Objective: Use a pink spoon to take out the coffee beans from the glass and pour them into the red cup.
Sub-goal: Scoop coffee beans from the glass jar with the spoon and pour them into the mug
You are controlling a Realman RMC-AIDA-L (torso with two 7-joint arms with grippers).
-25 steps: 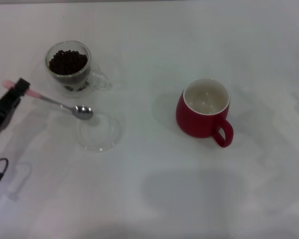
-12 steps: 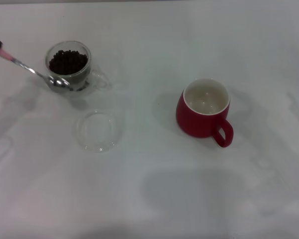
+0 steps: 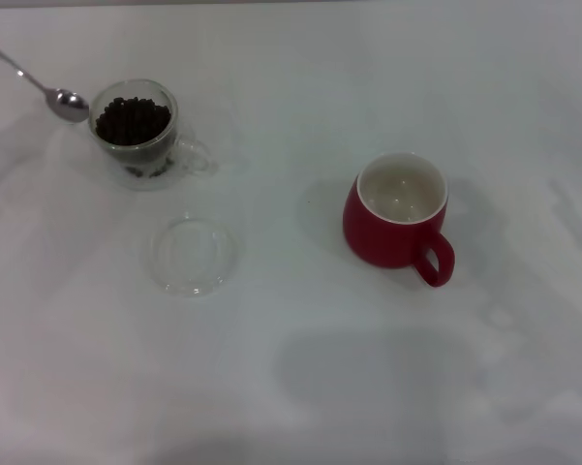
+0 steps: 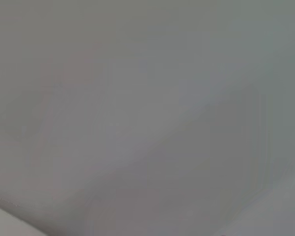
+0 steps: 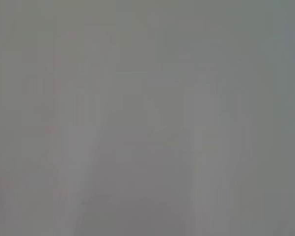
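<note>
The slim pink spoon (image 3: 41,82) with its shiny metal bowl and stem is showing at the far left of the head view, its long axis slanting: the pale pink handle end is running off the picture's left edge, up and away, while the bowl is pointing down toward the small clear double-walled glass (image 3: 136,131). The bowl is sitting just beside the glass's left rim, outside it, and looking bare of beans.

The heap of dark brown coffee beans (image 3: 133,120) is filling the glass, whose clear side handle is pointing right. Nearer the robot than the glass, a flat clear round dish (image 3: 194,255) is lying apart from it on the white table (image 3: 300,387). Well to the right of the glass, the squat dark red cup (image 3: 399,217) is standing upright, its white inside showing and its loop handle turned toward the robot and rightward. Nothing is standing between glass and cup.

Neither gripper is appearing in any view; the left one is holding the spoon from out of the picture, and both wrist views are showing only plain grey.
</note>
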